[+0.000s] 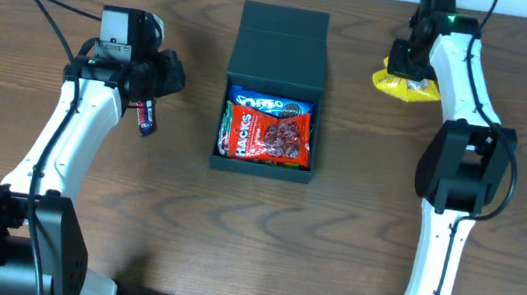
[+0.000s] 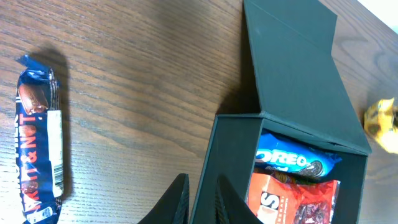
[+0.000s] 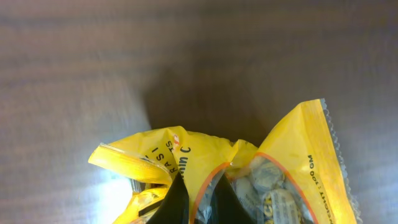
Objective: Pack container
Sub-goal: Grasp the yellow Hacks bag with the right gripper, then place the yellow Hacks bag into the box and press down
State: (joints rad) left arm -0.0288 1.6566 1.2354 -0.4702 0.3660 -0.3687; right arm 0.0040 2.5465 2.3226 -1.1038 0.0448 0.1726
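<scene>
Overhead is hiding most of the right gripper (image 3: 198, 180) under its own arm, and the right wrist view is cropping the bag (image 3: 249, 168) at the bottom, with the print only half readable. Its fingers are looking pinched on the bag's crumpled top, near the counter's far right corner. The container (image 1: 281, 44) is sitting mid-counter toward the far edge, lid flipped back, well to that gripper's left. The left gripper (image 2: 202, 180) is hovering nearly closed and empty, just left of the container.
</scene>
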